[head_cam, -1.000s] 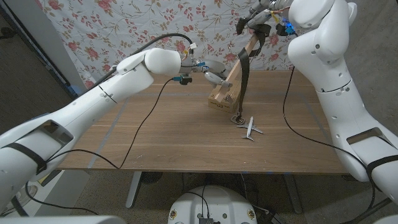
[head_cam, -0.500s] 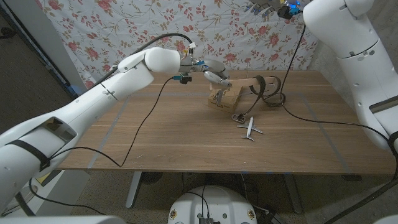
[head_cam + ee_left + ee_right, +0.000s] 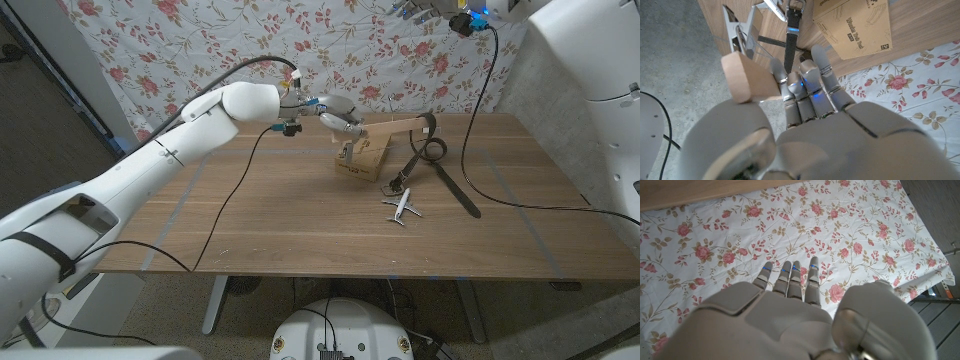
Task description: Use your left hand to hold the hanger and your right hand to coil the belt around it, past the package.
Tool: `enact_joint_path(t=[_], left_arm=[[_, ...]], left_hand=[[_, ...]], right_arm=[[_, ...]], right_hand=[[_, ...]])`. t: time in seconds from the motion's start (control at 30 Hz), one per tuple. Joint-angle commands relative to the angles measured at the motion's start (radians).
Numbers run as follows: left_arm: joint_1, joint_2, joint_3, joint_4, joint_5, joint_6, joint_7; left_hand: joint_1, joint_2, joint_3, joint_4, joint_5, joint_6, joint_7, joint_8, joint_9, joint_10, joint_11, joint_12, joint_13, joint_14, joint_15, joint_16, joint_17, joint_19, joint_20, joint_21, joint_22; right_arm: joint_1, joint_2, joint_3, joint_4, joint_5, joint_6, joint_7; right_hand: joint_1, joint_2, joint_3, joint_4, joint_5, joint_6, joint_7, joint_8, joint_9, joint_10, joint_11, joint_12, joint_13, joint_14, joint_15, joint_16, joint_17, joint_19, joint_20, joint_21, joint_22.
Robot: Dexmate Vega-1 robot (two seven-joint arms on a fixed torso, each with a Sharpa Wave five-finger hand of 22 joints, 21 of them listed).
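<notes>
Now my left hand [image 3: 338, 116] grips the hanger [image 3: 395, 125] at upper centre of the head view, steadying it over the package [image 3: 362, 156]. From it the belt [image 3: 440, 172] trails onto the worktop [image 3: 300, 220]. My right hand [image 3: 790, 282], fingers straight, holds nothing.

From my feed the right robot hand [image 3: 412, 10] is chopped off by the frame edge, and the left robot hand [image 3: 805, 95] covers part of the hanger [image 3: 747, 77].
</notes>
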Motion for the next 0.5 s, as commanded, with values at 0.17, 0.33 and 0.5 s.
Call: enact_joint_path(t=[0.17,0.33,0.5], left_arm=[[0.128,0.023,-0.116,0.143,-0.192,-0.17,0.126],[0.147,0.026,-0.13,0.186,-0.247,-0.188,0.124],[0.158,0.024,-0.144,0.249,-0.345,-0.187,0.085]], left_hand=[[0.013,0.001,0.003,0.003,0.0,-0.008,-0.005,0.0,0.006,0.005,-0.011,0.007,0.001,-0.003,-0.014,0.009,0.001,-0.003,-0.003,0.007,-0.002],[0.014,0.004,0.002,0.002,-0.002,-0.005,0.001,0.0,0.003,0.007,-0.01,0.007,0.001,0.002,-0.014,0.011,0.001,-0.001,-0.004,0.011,0.0],[0.016,0.008,0.002,0.002,-0.004,-0.008,0.003,0.001,0.005,0.008,-0.012,0.007,0.001,0.006,-0.017,0.012,0.0,0.006,-0.006,0.013,-0.003]], right_arm=[[-0.075,-0.103,0.016,-0.119,0.22,0.101,-0.372],[-0.059,-0.133,-0.035,-0.154,0.21,0.084,-0.436],[-0.08,-0.156,-0.085,-0.199,0.155,0.096,-0.521]], right_hand=[[0.017,0.013,0.007,-0.006,0.005,0.037,-0.008,0.016,0.004,0.026,-0.011,0.01,-0.001,0.017,-0.011,0.009,-0.006,0.021,0.003,0.002,0.0],[0.029,0.02,0.009,-0.01,0.004,0.025,-0.018,0.005,0.004,0.009,-0.011,0.0,-0.003,0.003,-0.032,0.002,-0.016,0.055,-0.001,0.009,-0.001],[0.043,0.041,0.017,-0.014,-0.003,-0.043,-0.057,-0.027,0.006,-0.04,-0.015,-0.022,-0.007,-0.003,-0.033,-0.002,-0.033,0.117,-0.003,0.021,-0.004]])
